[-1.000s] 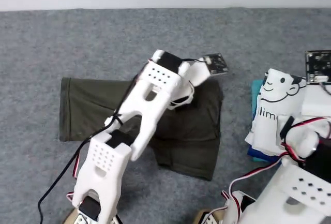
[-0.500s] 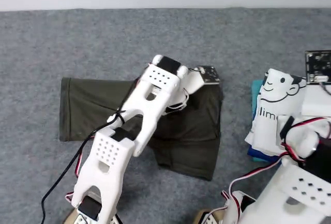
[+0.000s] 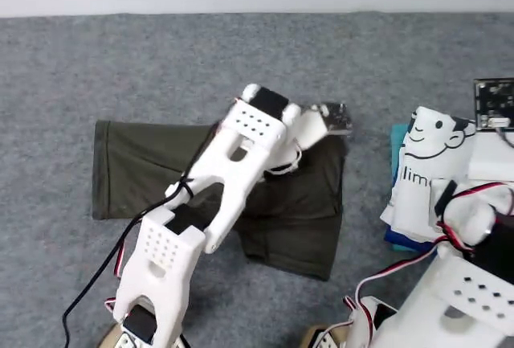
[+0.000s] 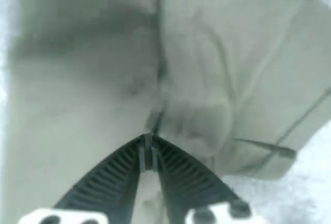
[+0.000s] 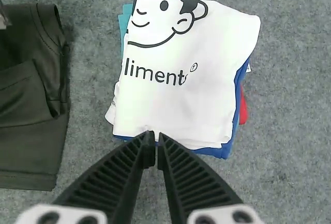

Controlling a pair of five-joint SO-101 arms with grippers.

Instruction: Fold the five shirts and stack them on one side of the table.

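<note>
On the grey table (image 3: 72,59), the half-folded olive shirt (image 3: 136,167) lies near centre. The left gripper (image 4: 147,149) is clenched over its middle; pinched cloth cannot be told. At 3 o'clock sits the white-topped stack (image 5: 186,74), with the right gripper (image 5: 156,149) clenched empty above.

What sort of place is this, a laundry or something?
Probably a robotics workbench, not a laundry: two white robot arms stand at a grey felt-covered table, with a dark green shirt spread out and a stack of folded shirts beside it.
</note>
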